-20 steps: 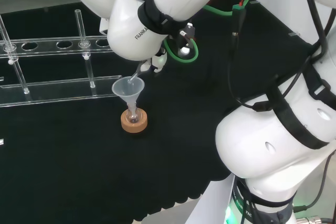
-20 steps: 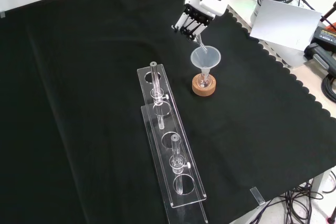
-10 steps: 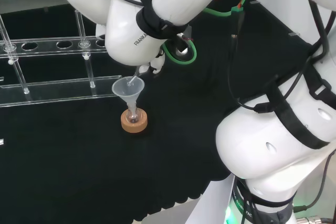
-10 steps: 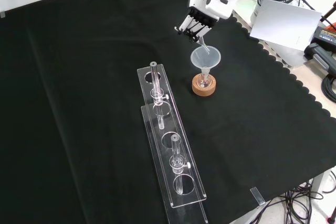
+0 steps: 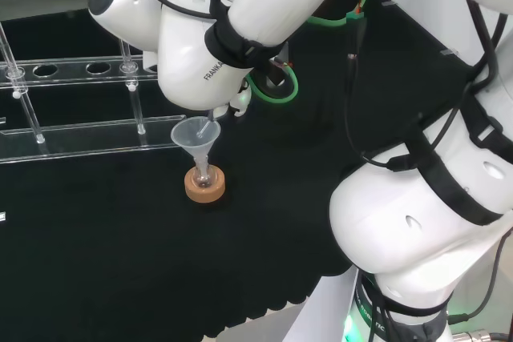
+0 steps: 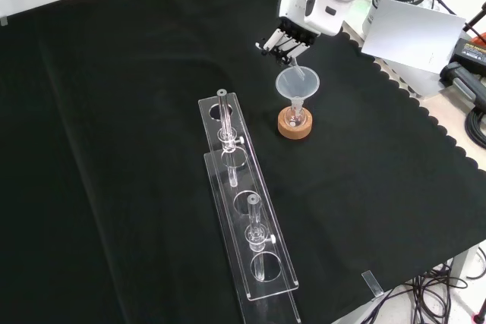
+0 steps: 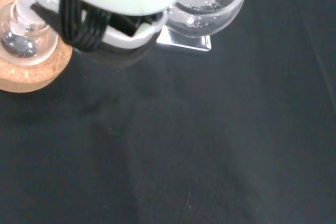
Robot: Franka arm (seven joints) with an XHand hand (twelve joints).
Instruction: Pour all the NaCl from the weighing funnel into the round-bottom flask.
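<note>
The hand [image 6: 286,38] is tipping higher than a second ago, fingers pinching the weighing funnel [image 7: 210,3] over the funnel [image 6: 297,82], pouring underway; next, tilting steeper to empty it into the flask [image 7: 21,30].

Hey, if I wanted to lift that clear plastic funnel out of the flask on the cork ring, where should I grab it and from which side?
Probably pinch the clear plastic funnel at its wide rim, from straight above. The cone flares upward, and its narrow stem sits down in the round-bottom flask on the cork ring.
</note>
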